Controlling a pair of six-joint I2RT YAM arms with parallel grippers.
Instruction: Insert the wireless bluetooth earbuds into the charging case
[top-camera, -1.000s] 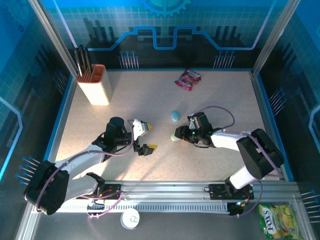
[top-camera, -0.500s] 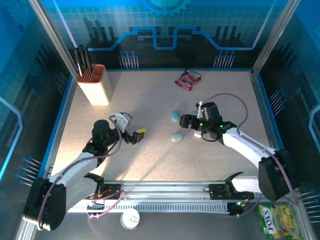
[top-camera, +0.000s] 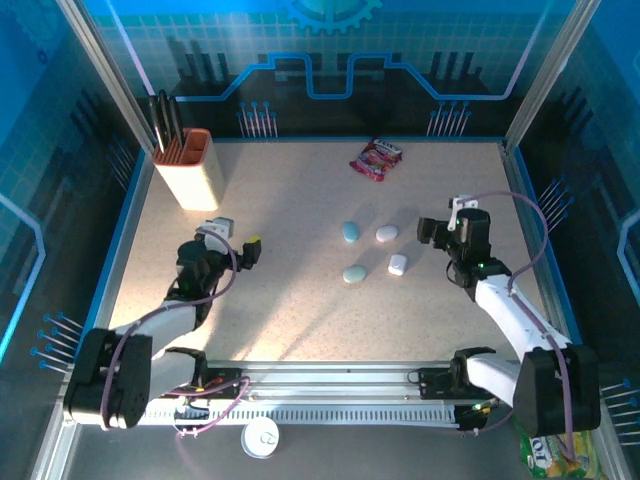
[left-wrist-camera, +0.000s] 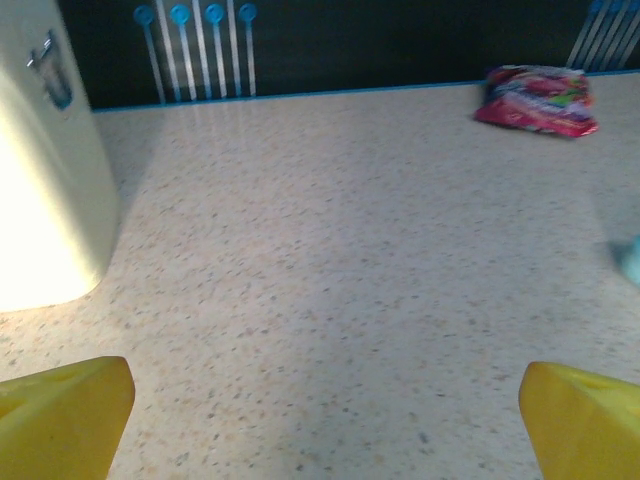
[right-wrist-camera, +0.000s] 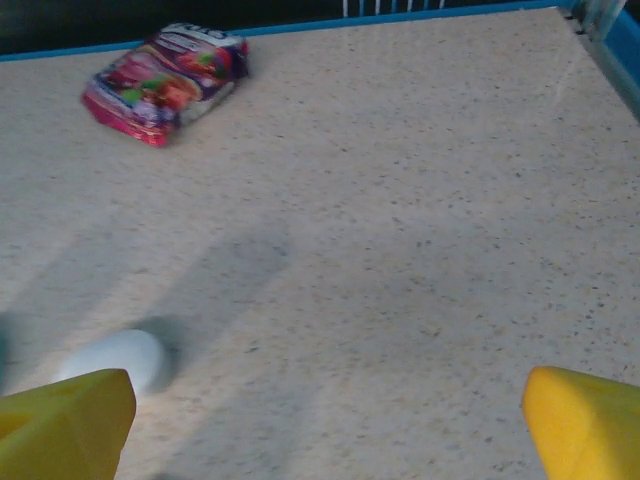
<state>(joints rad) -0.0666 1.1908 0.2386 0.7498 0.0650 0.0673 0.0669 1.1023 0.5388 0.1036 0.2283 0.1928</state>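
Four small pebble-shaped charging cases lie in a loose cluster on the speckled table (top-camera: 300, 200), all on the near side of the red snack packet (top-camera: 377, 158), toward the arm bases from it. The far light-blue case (top-camera: 351, 231) and the far white case (top-camera: 387, 233) sit side by side closest to the packet. The blue one is a little to the packet's left and the white one almost straight toward the bases from it. The near light-blue case (top-camera: 354, 274) and the near white case (top-camera: 398, 264) lie one row farther from the packet, apart from each other and from the first pair. The earbuds are too small to make out, and whether any sits in a case I cannot tell.

The left gripper (left-wrist-camera: 325, 425) is well to the left of the packet and nearer the bases. Its yellow fingertips (left-wrist-camera: 60, 415) are spread wide with bare tabletop between them, gripping nothing. The right gripper (right-wrist-camera: 325, 425) is to the right of the packet and nearer the bases, with the far white case near its left side. Its yellow pads (right-wrist-camera: 60, 420) are also spread wide and empty. A beige knife block (top-camera: 190, 175) holding dark-handled knives stands well to the left of the packet, at about the same depth on the table.
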